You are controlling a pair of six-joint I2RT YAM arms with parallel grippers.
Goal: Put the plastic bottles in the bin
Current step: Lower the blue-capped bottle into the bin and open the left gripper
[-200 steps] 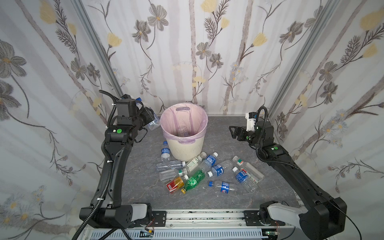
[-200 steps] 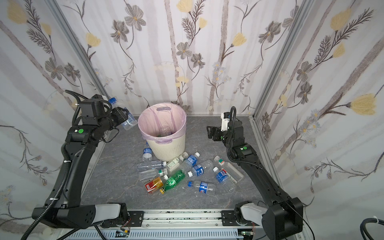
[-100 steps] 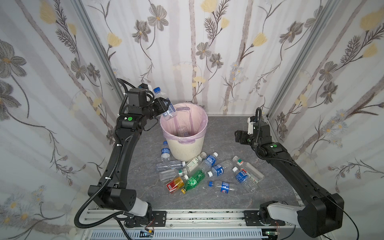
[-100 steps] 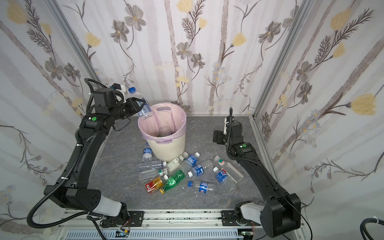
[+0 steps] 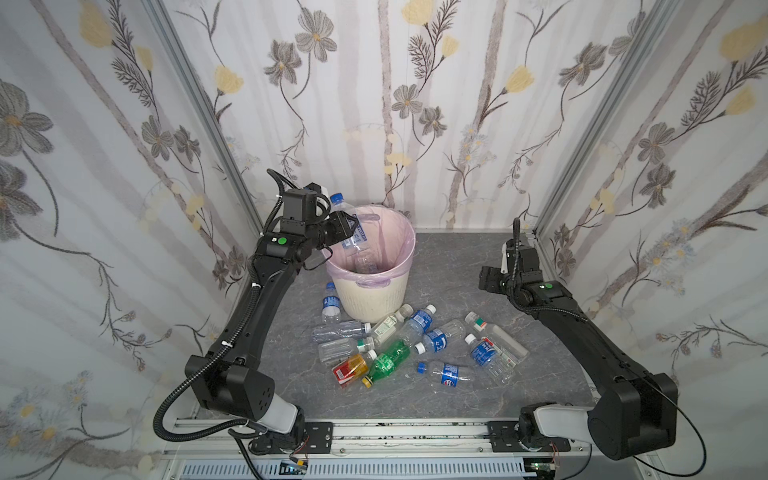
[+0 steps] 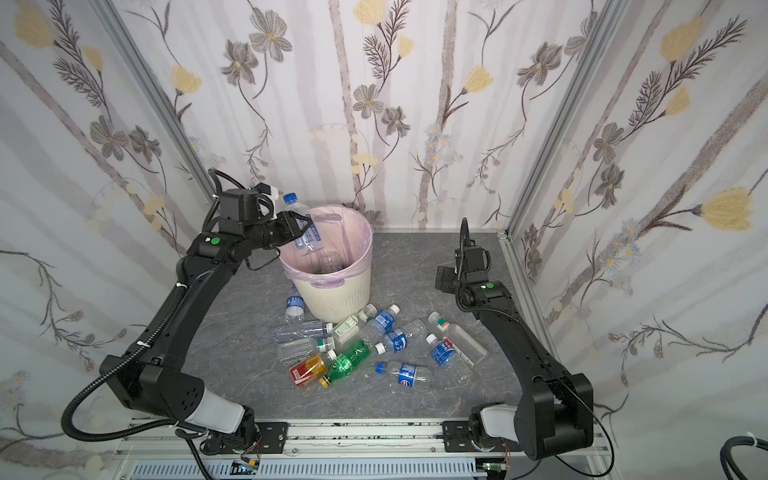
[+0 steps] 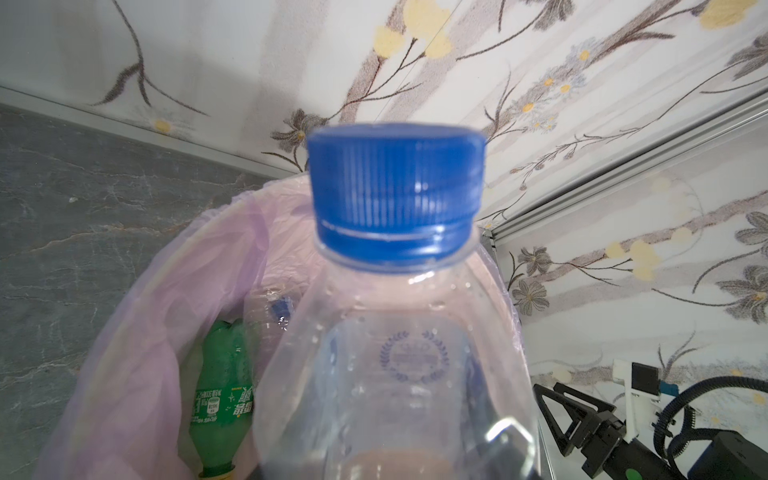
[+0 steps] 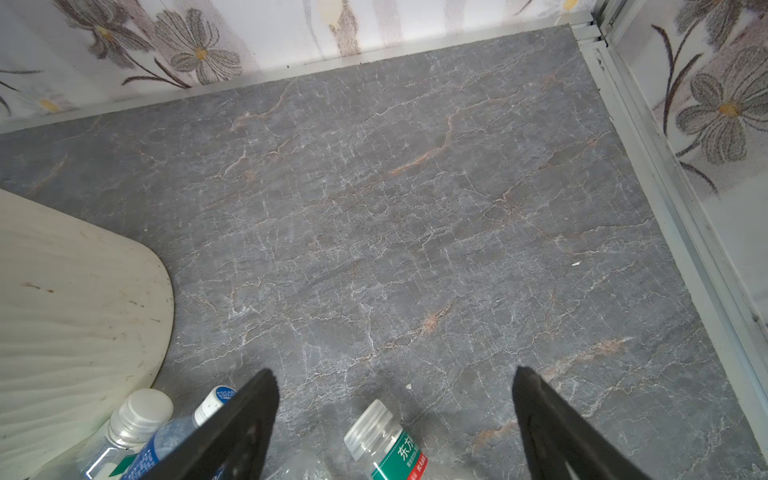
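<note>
Now the left fingers [image 5: 338, 228] are pinching a blue-capped bottle [image 5: 356, 239] over the bin [image 5: 409, 244] rim, its base tilting down into the opening; the right fingers [image 8: 249, 424] are hovering spread above the table [image 8: 415, 208].

Colours and patterns, work cell.
Dark grey desk [image 5: 457, 266], pale marble veining. White walls [image 5: 374, 104], grey and yellow flowers. Cream bin [image 5: 374, 299], ribbed, pink-lilac liner [image 5: 399, 232]. One clear bottle [image 7: 395, 299], blue cap [image 7: 395, 187]. On the desk: green bottle [image 5: 388, 360]; amber bottle [image 5: 356, 363], red label [image 5: 343, 370].
</note>
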